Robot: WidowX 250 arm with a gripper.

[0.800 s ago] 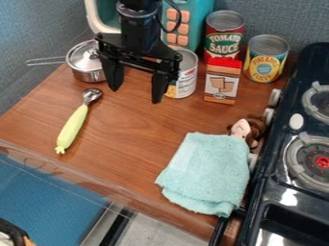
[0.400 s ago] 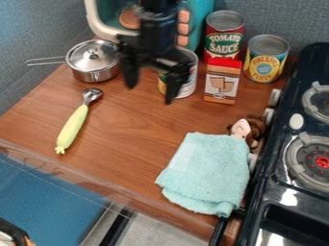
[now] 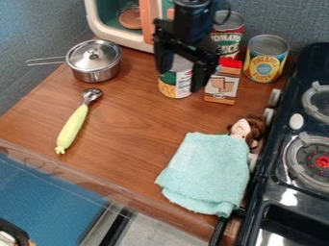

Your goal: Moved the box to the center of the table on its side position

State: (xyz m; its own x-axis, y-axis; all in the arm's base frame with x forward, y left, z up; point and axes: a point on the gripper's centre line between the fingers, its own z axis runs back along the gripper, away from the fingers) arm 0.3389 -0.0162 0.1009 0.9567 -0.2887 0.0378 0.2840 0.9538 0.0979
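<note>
Box: the small orange carton with a red top is standing upright toward the back of the table, in front of the red-and-green can; it is not lying on its side or occupying the table's center.
Gripper: the black gripper is hanging over the back of the table, its two fingers standing wide apart and holding nothing. One finger is overlapping the left edge of the carton in the view; whether it is touching, I cannot tell.
Short can: a can with a green, white and yellow label is standing to the left of the carton, partly behind the gripper.
Yellow can: a can with a yellow and blue label is standing to the right of the carton, farther back.
Toy oven: the pale-framed oven is standing at the back, partly behind the arm.
Pot: a lidded metal pot is sitting at the back left, its handle pointing left.
Scoop: a metal scoop with a yellow-green handle is lying on the left part of the table.
Towel: a folded teal towel is lying at the front right.
Plush toy: a brown plush head is showing at the towel's upper right corner, beside the stove.
</note>
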